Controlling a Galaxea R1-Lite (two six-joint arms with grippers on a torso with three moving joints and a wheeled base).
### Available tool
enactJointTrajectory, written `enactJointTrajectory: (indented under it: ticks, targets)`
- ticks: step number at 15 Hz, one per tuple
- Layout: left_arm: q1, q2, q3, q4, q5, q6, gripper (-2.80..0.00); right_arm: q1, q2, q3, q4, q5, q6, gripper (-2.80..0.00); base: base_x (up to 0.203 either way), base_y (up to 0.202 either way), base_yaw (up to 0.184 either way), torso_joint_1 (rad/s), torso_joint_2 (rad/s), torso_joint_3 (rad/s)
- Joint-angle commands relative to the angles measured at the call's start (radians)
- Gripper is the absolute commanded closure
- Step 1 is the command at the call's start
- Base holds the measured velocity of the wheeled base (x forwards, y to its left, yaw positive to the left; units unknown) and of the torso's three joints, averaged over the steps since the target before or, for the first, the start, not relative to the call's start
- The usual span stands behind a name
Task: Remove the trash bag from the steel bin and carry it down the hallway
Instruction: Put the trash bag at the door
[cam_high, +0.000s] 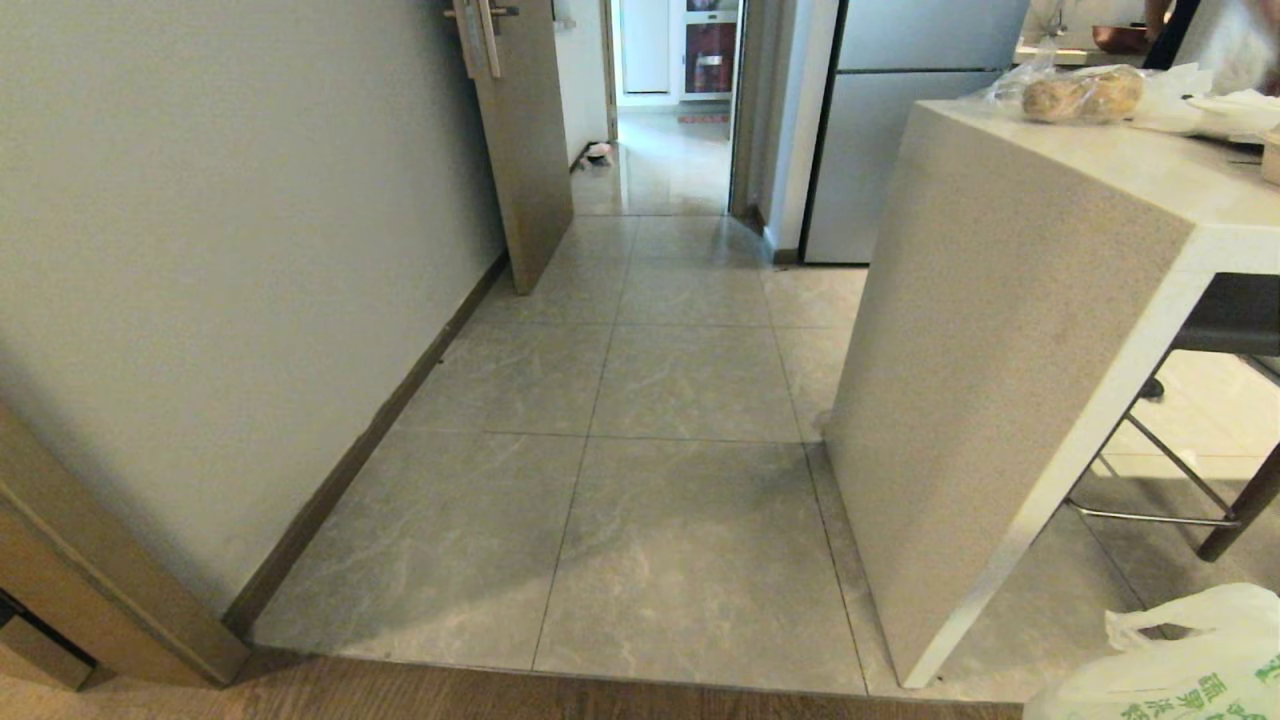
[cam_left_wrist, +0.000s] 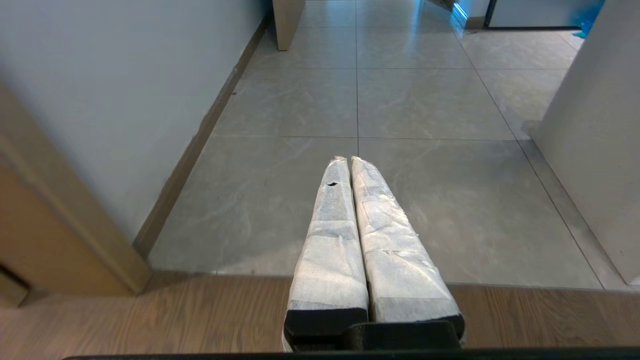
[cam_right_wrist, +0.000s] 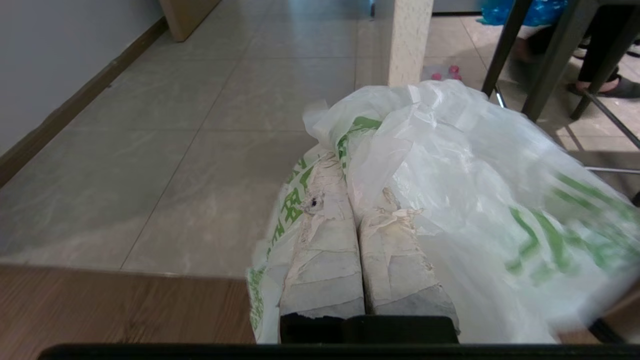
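Observation:
The trash bag, thin white plastic with green characters, shows at the lower right corner of the head view. In the right wrist view the trash bag drapes over and around my right gripper, whose taped fingers are shut on a fold of it. My left gripper is shut with nothing in it and points out over the floor. The hallway, with glossy grey tiles, runs ahead between a white wall and a counter. The steel bin is out of view.
A white stone counter blocks the right side, with stool legs under it and bagged bread on top. A door stands ajar at the far left, and a fridge is beyond. A person's feet are under the counter.

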Motion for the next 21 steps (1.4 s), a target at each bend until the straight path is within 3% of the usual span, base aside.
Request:
enactJointTrajectory:
  ticks: [1,21]
  targets:
    - [0.0,0.0,0.0,-0.001,0.0,0.0,0.0,0.0,0.002,0.009,0.0,0.0,0.0,0.0,0.192,0.0,0.001,0.002,0.0,0.003]
    - [0.0,0.0,0.0,-0.001,0.0,0.0,0.0,0.0,0.002,0.009,-0.001,0.0,0.002,0.0,0.189,0.0,0.0,0.002,0.0,0.003]
